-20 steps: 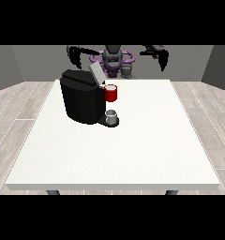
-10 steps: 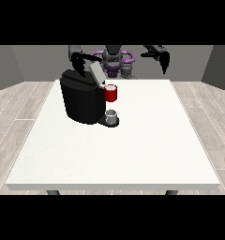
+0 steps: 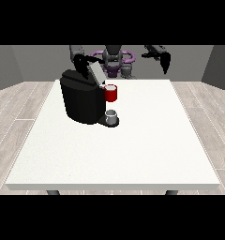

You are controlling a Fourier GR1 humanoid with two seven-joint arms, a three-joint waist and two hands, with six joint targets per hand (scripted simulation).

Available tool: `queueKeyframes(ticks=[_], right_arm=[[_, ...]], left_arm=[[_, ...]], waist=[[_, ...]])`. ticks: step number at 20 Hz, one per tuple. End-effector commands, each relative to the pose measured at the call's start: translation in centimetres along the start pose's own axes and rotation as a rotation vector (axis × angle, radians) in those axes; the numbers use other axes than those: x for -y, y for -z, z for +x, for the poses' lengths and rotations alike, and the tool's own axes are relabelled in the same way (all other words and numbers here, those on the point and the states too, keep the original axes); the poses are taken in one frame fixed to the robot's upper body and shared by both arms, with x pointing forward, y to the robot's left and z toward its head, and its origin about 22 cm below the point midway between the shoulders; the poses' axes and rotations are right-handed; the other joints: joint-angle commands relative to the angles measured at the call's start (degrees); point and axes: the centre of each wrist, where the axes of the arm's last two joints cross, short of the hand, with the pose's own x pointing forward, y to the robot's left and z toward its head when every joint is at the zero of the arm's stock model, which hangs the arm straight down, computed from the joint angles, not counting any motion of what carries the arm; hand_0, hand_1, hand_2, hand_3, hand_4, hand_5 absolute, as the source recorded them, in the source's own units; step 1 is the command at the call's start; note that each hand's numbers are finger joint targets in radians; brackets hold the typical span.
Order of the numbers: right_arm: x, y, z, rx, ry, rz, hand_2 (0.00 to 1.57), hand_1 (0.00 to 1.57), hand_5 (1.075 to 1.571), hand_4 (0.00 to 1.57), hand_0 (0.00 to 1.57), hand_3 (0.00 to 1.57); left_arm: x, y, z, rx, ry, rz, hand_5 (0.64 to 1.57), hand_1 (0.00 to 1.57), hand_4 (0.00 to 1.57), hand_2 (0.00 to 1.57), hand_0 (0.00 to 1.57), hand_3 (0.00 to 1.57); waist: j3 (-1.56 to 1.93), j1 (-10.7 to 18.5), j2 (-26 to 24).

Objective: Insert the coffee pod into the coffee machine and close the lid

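The black coffee machine (image 3: pixel 83 101) stands on the white table (image 3: pixel 133 150) at the back left. Its grey lid (image 3: pixel 97 73) is tilted up. A red thing at the machine (image 3: pixel 111 93) sits at its front. Below that, a small grey thing (image 3: pixel 111 115) rests on the machine's base; I cannot tell whether it is the pod. The hand at the view's left (image 3: pixel 79 62) is just behind the machine's top, right beside the raised lid. The hand at the view's right (image 3: pixel 165 61) hangs in the air past the table's far edge, with its fingers pointing down and nothing in it.
The robot's torso (image 3: pixel 115 63) stands behind the table's far edge. The table's white surface stretches from the machine to the near and right edges. Grey plank floor surrounds the table.
The hand at the view's left has come down and inward to the raised lid. The hand at the view's right has sunk slightly, its fingers turning downward.
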Motion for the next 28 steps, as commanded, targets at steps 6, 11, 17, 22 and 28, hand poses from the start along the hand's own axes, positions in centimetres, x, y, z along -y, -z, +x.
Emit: queueKeyframes(ticks=[6,11,17,22,28], right_arm=[[-0.1,1.1,0.1,0.043,-0.010,0.056,0.00,0.00,1.571,0.00,0.00,0.00],[-1.5,1.7,0.5,0.045,-0.028,0.051,0.00,0.00,1.571,0.00,0.00,0.00],[-3.9,2.9,2.4,0.035,-0.075,0.095,0.00,0.00,1.571,0.14,0.00,0.00],[-4.2,3.9,4.1,0.104,-0.128,0.125,0.00,0.00,1.571,0.12,0.00,0.00],[-6.3,4.9,6.9,0.102,-0.133,0.153,0.00,0.00,1.571,0.12,0.00,0.00]], left_arm=[[0.8,1.0,1.2,0.034,0.027,0.019,1.571,0.00,0.00,0.00,0.00,0.00],[0.4,0.5,0.8,-0.008,0.020,0.006,1.571,0.00,0.00,0.00,0.00,0.00],[-0.7,0.1,0.8,-0.027,0.017,0.008,1.571,0.00,0.02,0.00,0.00,0.00],[-1.3,0.3,0.6,0.018,0.058,0.047,1.571,0.00,0.17,0.00,0.00,0.00],[-1.6,-0.2,-1.1,-0.015,0.024,0.056,1.571,0.00,0.17,0.00,0.00,0.00]], waist=[[0.14,0.08,3.36],[0.14,0.51,2.52],[0.13,1.01,0.48],[0.13,1.11,3.14],[0.12,-0.42,1.64]])
